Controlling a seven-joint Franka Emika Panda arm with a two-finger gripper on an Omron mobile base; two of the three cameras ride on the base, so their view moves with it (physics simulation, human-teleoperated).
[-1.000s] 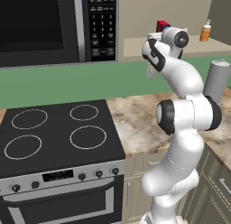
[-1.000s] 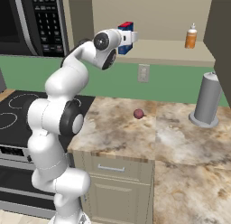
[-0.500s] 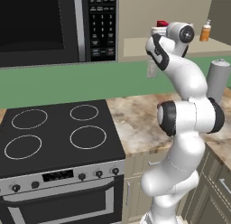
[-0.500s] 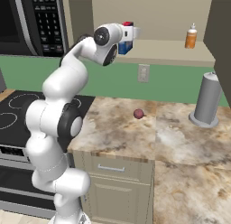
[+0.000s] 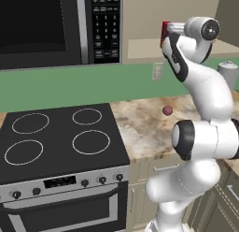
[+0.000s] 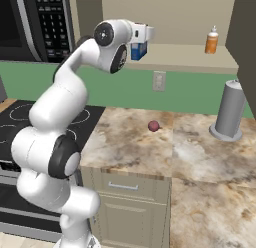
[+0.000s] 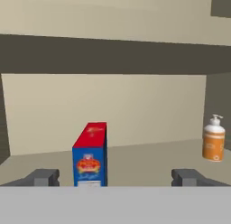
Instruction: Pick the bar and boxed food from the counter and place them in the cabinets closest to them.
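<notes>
The boxed food (image 7: 90, 155), a blue carton with a red top and an orange-yellow emblem, stands upright on the shelf of the open cabinet (image 7: 149, 155). My gripper (image 7: 116, 178) is open, its fingertips (image 7: 43, 177) wide apart, with the carton standing free just ahead between them. From the right base view the carton (image 6: 138, 51) shows under my raised hand, the gripper (image 6: 145, 39) at the shelf's front edge. From the left, only a red sliver of the carton (image 5: 165, 32) shows beside the gripper (image 5: 168, 30). The bar is out of view. The marbled counter (image 6: 130, 142) lies below.
An orange pump bottle (image 7: 213, 144) (image 6: 212, 40) stands on the same shelf, to the right. On the counter are a small dark-red ball (image 6: 153, 125) (image 5: 167, 110) and a grey canister (image 6: 230, 109). The microwave (image 5: 56, 25) and black stovetop (image 5: 56, 137) are at the left.
The hand has drawn back a little from the carton, which stays standing on the shelf. The jaws have spread slightly wider.
</notes>
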